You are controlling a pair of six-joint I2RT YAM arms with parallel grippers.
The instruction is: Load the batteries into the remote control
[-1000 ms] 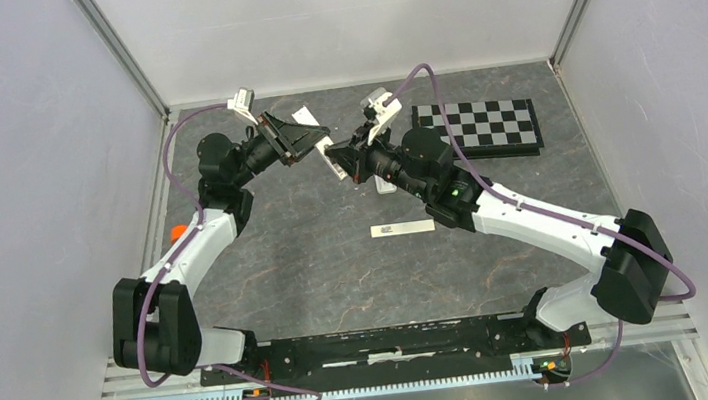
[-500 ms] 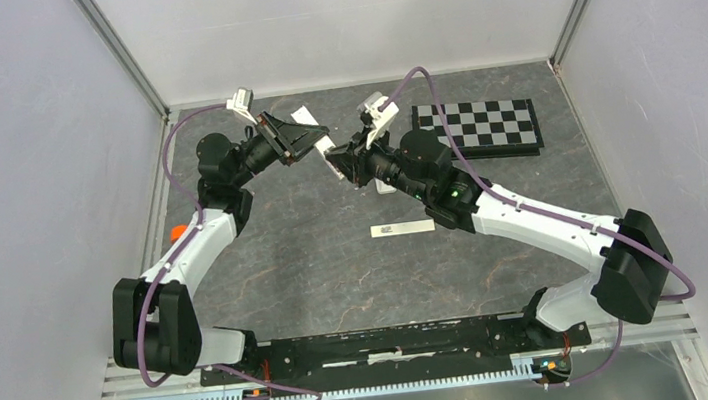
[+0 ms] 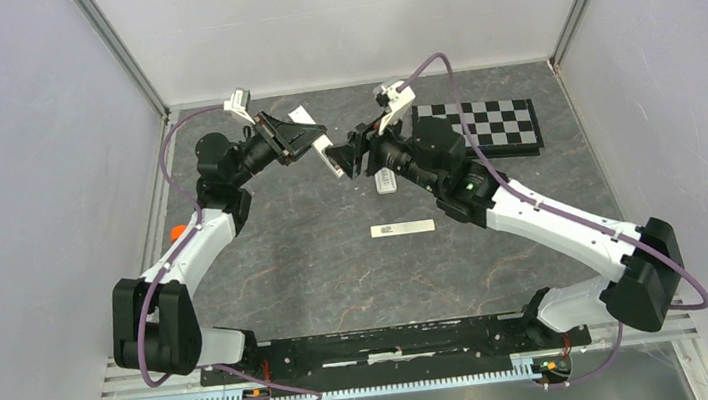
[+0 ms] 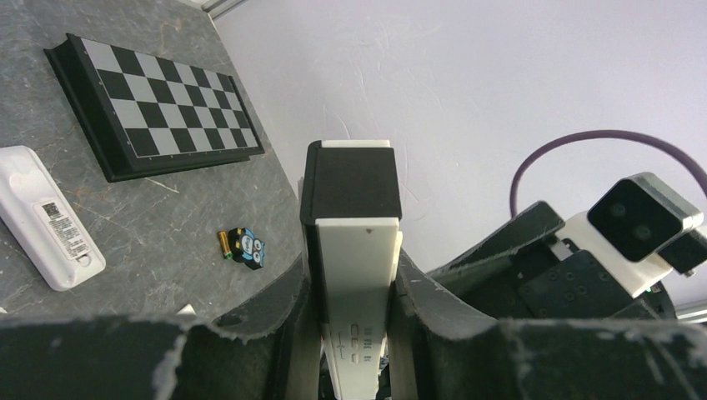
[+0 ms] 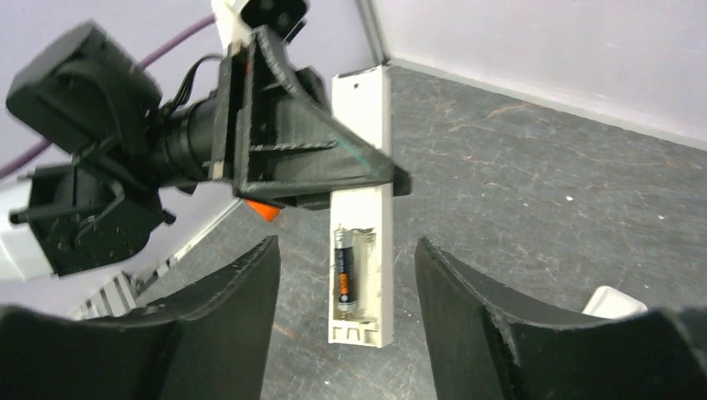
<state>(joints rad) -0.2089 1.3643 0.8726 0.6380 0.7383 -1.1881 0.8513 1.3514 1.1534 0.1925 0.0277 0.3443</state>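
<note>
Left claw [image 3: 315, 144]: shut tight on the remote control [image 5: 377, 250], its black, rough-edged fingers pressing the two long sides nearer its upper end
Remote control: held up off the counter [image 3: 316, 255] in the gap between the two arms; a flat white plastic slab with squared ends, its back with the open recess turned toward the right wrist camera
Battery in the recess [image 5: 344, 275]: one slim cylinder with a dark wrap and an orange band, lying lengthwise in the left slot; the slot beside it shows bare white plastic
Right claw [image 5: 346, 250]: spread wide and holding nothing, one matte black finger on each side of the remote's lower end and clear of it
Loose battery [image 4: 242, 247]: slim brassy and dark cylinder beside a separate black-and-blue object, lying on the counter near the chessboard [image 3: 477, 125]
Chessboard: flat, black-rimmed, grey and black squares, at the far right of the counter
White bar [image 3: 402, 228]: slim, flat, with a small printed label, lying alone mid-counter
Counter: dark grey, mottled, stone-like and matte
</note>
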